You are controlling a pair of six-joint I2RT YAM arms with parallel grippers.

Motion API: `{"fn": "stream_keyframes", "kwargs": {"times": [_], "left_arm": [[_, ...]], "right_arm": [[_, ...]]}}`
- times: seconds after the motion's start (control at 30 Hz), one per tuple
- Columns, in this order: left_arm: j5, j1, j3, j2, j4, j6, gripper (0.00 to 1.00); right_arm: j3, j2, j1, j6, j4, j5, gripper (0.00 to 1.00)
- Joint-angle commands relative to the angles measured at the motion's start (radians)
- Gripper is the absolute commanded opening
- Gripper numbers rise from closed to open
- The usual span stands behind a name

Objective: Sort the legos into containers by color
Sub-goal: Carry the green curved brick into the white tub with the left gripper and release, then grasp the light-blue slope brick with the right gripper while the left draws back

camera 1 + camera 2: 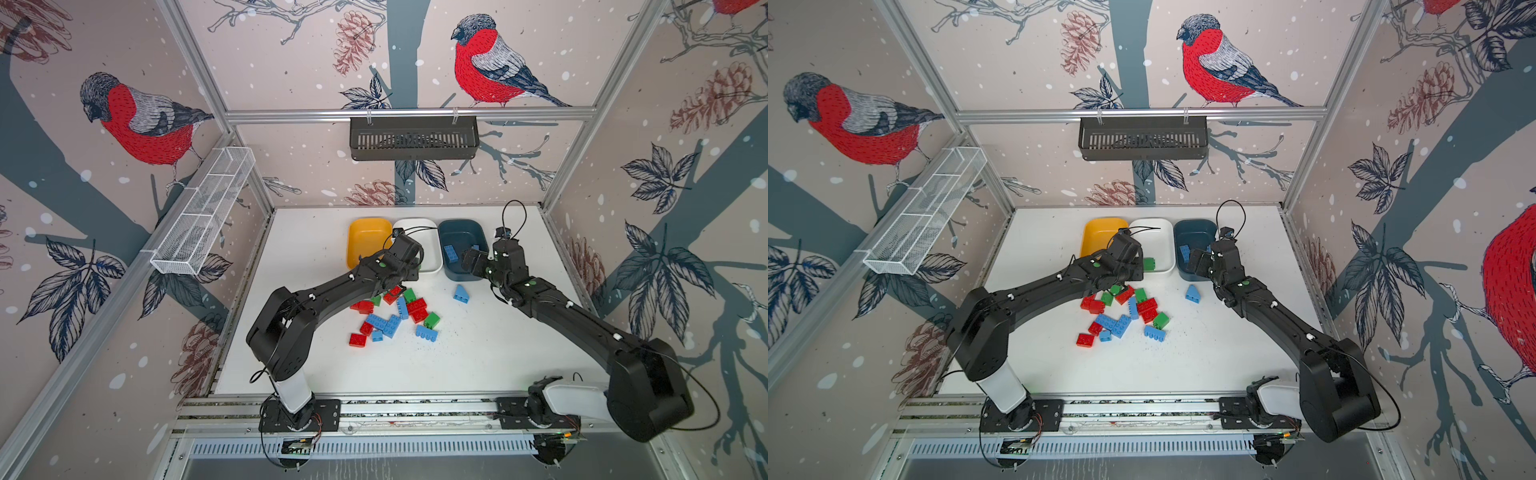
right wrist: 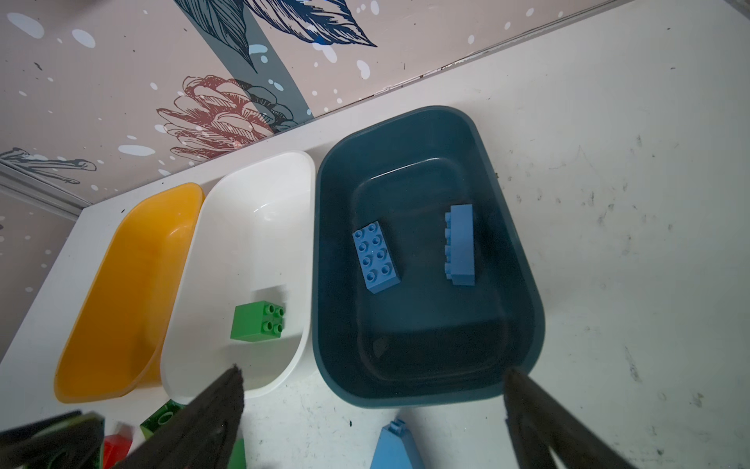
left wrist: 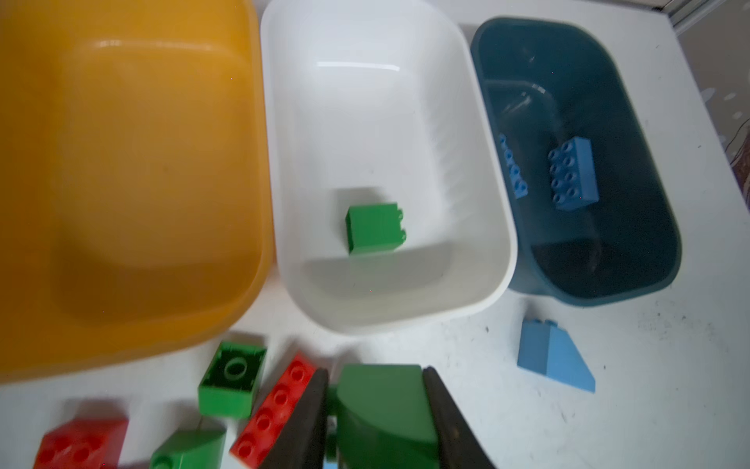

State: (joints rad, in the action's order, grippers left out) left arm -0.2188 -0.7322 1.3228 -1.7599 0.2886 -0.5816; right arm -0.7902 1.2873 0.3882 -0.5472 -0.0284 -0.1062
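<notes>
My left gripper (image 3: 375,371) is shut on a green lego (image 3: 385,406) just above the pile of red, green and blue legos (image 1: 395,316), in front of the white container (image 3: 365,122). That container holds one green brick (image 3: 375,228). The yellow container (image 3: 142,182) to its left holds nothing. The teal container (image 2: 406,138) holds two blue bricks (image 2: 375,256). My right gripper (image 2: 374,371) is open and holds nothing, hovering over the teal container's near rim. A blue sloped brick (image 1: 460,293) lies alone on the table below it.
A black slotted basket (image 1: 413,137) hangs on the back wall and a white wire basket (image 1: 203,212) on the left wall. Both arm bases sit on the aluminium rail (image 1: 415,407) at the table's front edge. Walls close in three sides.
</notes>
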Motion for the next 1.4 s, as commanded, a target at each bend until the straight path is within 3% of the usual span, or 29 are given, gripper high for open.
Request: {"fn": "stream_keyframes", "kwargs": {"times": [0.0, 0.4, 0.53, 0.67, 0.93, 1.23, 1.37], "left_arm": [[-0.042, 0.016, 0.072, -0.067, -0.063, 0.067, 0.32], [-0.065, 0.077, 0.304, -0.315, -0.090, 0.098, 0.34], [-0.077, 0.079, 0.381, -0.363, -0.047, 0.112, 0.46], [-0.058, 0.078, 0.428, -0.367, 0.006, 0.115, 0.66], [0.037, 0.078, 0.270, -0.227, -0.059, 0.118, 0.81], [0.073, 0.078, 0.024, -0.040, -0.152, 0.046, 0.97], [0.082, 0.077, -0.040, -0.001, -0.187, 0.011, 0.97]], "right_arm": [[0.006, -0.015, 0.008, -0.028, -0.025, -0.046, 1.00], [0.045, -0.082, 0.007, -0.010, -0.004, -0.131, 0.99], [0.054, -0.088, 0.006, -0.009, -0.011, -0.095, 1.00], [0.068, -0.103, 0.011, 0.014, -0.023, -0.065, 1.00], [0.092, -0.129, 0.014, 0.039, -0.051, -0.009, 0.99], [0.159, -0.138, 0.014, -0.045, -0.061, 0.039, 0.99], [0.173, -0.125, 0.023, -0.027, -0.032, 0.083, 0.99]]}}
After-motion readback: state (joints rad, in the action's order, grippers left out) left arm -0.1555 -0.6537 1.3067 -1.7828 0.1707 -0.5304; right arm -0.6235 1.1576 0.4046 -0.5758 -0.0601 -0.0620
